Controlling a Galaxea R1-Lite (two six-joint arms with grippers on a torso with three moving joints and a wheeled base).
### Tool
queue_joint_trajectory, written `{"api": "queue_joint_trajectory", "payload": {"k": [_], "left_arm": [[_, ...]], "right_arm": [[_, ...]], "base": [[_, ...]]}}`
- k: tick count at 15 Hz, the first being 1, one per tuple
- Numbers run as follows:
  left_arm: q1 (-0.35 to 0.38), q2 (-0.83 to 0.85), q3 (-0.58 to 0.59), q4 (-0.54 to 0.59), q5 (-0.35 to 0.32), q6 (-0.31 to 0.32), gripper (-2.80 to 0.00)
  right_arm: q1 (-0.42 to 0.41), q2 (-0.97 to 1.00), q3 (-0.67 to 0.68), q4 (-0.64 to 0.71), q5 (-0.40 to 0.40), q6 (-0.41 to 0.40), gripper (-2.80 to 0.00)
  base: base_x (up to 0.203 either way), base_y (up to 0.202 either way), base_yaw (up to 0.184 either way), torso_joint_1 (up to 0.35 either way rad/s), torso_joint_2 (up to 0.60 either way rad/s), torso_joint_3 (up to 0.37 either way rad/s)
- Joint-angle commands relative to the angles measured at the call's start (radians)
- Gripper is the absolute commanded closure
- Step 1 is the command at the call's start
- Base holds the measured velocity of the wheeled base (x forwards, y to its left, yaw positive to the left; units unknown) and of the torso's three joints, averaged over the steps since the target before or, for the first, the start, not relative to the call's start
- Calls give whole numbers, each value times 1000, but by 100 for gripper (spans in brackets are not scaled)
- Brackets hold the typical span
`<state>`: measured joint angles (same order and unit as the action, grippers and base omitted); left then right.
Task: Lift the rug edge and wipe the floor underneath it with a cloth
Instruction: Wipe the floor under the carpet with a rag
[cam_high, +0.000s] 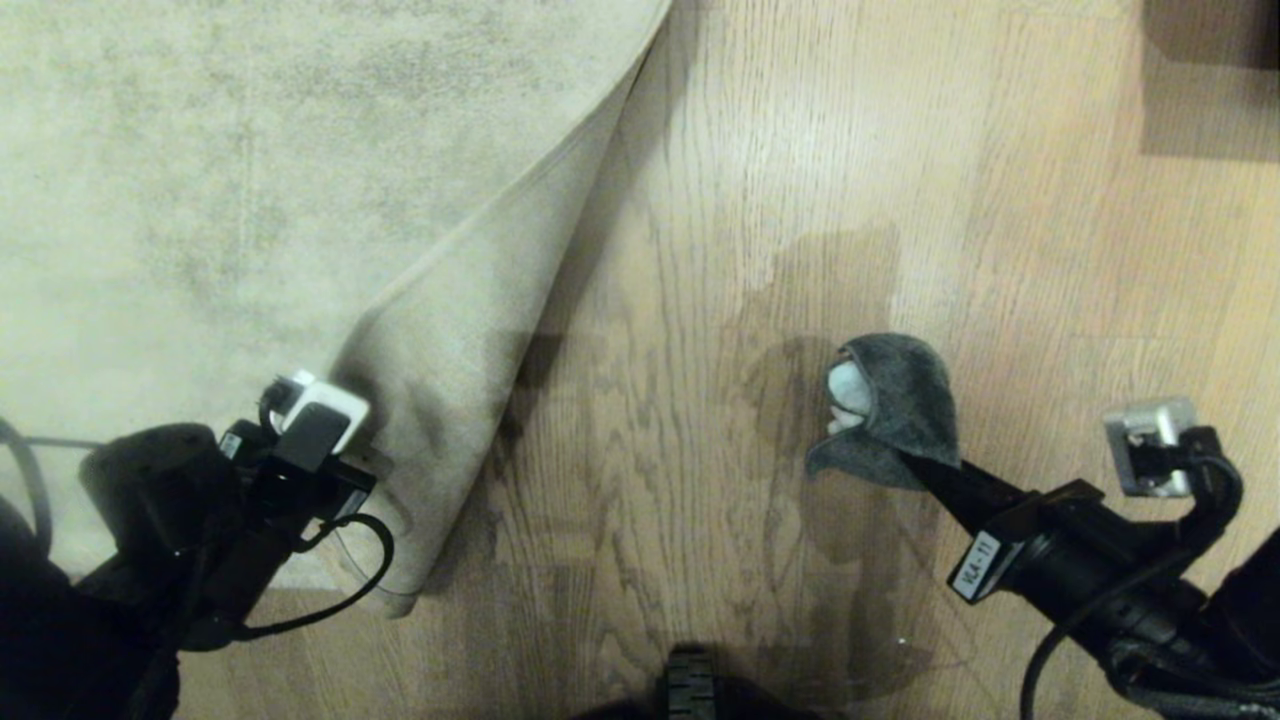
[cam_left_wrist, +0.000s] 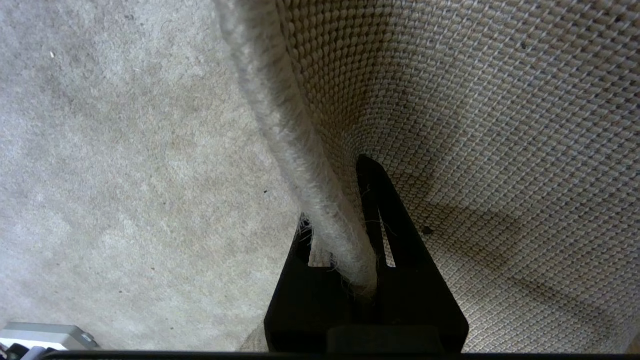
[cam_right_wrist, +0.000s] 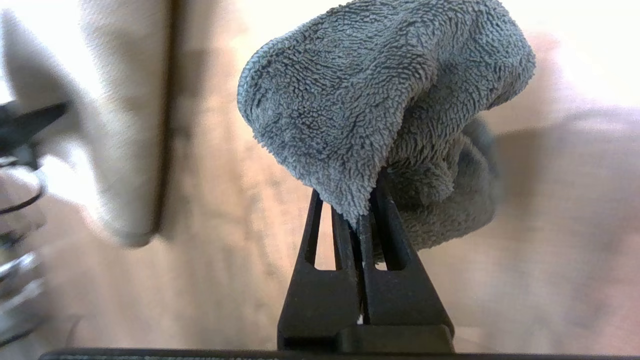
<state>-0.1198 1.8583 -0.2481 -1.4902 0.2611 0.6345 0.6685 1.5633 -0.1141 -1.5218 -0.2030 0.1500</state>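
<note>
The pale grey-beige rug (cam_high: 200, 180) covers the left of the head view. Its rug edge (cam_high: 470, 330) is lifted and folded back, with the woven underside (cam_left_wrist: 500, 125) facing my left wrist camera. My left gripper (cam_high: 365, 470) (cam_left_wrist: 340, 215) is shut on the fuzzy border (cam_left_wrist: 295, 140) near the corner. The wood-grain floor (cam_high: 700, 400) lies bare beside the fold. To the right, my right gripper (cam_high: 925, 460) (cam_right_wrist: 350, 200) is shut on the dark grey-blue cloth (cam_high: 900, 400) (cam_right_wrist: 360, 90). The cloth bunches over its fingertips, held above the floor and apart from the rug.
A dark brown block (cam_high: 1215, 80) fills the far right corner. Part of my base (cam_high: 690, 690) shows at the near edge. Shadows of the cloth and arm fall on the planks (cam_high: 820, 290). Open floor stretches between the rug fold and the cloth.
</note>
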Motion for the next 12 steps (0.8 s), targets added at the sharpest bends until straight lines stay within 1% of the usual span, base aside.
{"api": "queue_joint_trajectory", "payload": {"k": [1, 2, 4, 6, 7, 10, 12], "left_arm": [[0, 4, 4, -8, 1, 4, 0], [0, 4, 4, -8, 1, 4, 0], [0, 8, 0, -8, 1, 4, 0], [0, 13, 0, -8, 0, 4, 0], [0, 16, -2, -8, 0, 4, 0], [0, 26, -10, -8, 0, 4, 0], [3, 38, -19, -10, 1, 2, 0]], "right_arm": [[-75, -70, 31, -48, 0, 0, 0], [-108, -92, 45, -48, 0, 0, 0], [-211, -125, 61, -48, 9, 0, 0], [-313, -176, 98, -48, 49, -1, 0], [-336, -211, 109, -46, 68, 1, 0], [-438, -240, 114, -43, 77, -2, 0], [-548, -249, 114, -46, 84, -10, 0]], "base": [[0, 0, 0, 0, 0, 0], [0, 0, 0, 0, 0, 0], [0, 0, 0, 0, 0, 0], [0, 0, 0, 0, 0, 0], [0, 0, 0, 0, 0, 0], [0, 0, 0, 0, 0, 0], [0, 0, 0, 0, 0, 0]]}}
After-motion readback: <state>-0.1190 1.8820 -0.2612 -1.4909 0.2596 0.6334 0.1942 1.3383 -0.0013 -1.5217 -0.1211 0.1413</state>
